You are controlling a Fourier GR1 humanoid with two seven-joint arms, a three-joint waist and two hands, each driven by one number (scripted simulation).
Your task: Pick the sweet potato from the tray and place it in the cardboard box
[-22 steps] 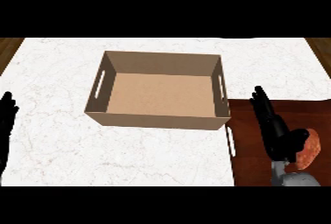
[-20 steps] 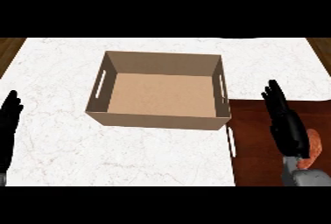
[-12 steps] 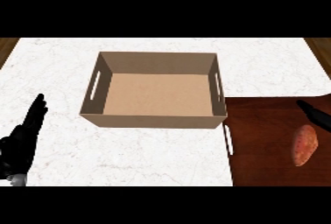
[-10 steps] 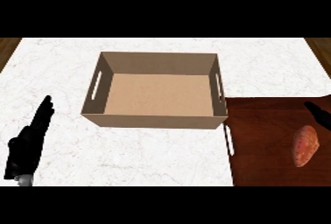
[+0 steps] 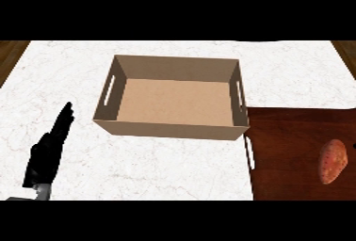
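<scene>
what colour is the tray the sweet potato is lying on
Dark reddish-brown, wood-like; the tray shows in the head view, under the sweet potato.

A kitchen, judging by the white marble counter (image 5: 173, 160) and wooden tray (image 5: 292, 136).

- Sweet potato (image 5: 332, 161): orange-red, elongated, tapering to both ends; it lies flat and roughly upright in the view, near the right edge, on the tray.
- Tray (image 5: 285, 136): dark reddish-brown wood, flat, with a pale slot handle on its left rim; it occupies the lower right, just beside the box's right corner.
- Cardboard box (image 5: 171, 129): tan, open-topped, rectangular, with slot handles in its left and right walls; its interior is bare.
</scene>
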